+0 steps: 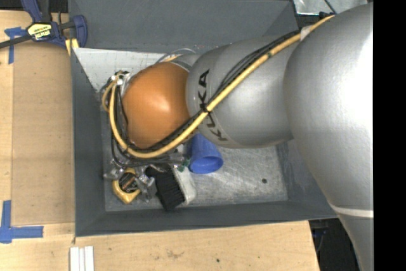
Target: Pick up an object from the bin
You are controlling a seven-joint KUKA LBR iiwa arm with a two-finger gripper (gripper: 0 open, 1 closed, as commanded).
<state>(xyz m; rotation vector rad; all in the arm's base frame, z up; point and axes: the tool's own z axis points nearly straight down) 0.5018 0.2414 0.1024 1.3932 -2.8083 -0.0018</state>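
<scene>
Since the orange cover (155,105) on the wrist sits right over the claw (132,176), I can't tell whether the claw is spread or pressed together. Only some metal parts of it poke out below the cover's 6 o'clock edge.

The arm (254,98) reaches in from 3 o'clock and spans most of the bin (89,168). A yellow cable (158,144) runs along the arm and loops around the cover's 9 and 6 o'clock sides.

The claw is low over the bin floor at about 7 o'clock, close to the corner.

Nearest thing is a small yellow piece (125,191), roughly ring-shaped, on the floor in that 7 o'clock corner. It's right at the claw, on its 6 o'clock side. Can't tell whether they touch, and nothing visibly sits in the claw's grip.

Neighbours:
- A black blocky piece (168,192) lies tilted just at 3 o'clock of the yellow piece.
- A white piece (186,186) lies against the black one's 3 o'clock side.
- A blue cup (204,157) lies on its side near 6 o'clock of the bin floor, tucked partly under the arm and just above the white piece.
</scene>
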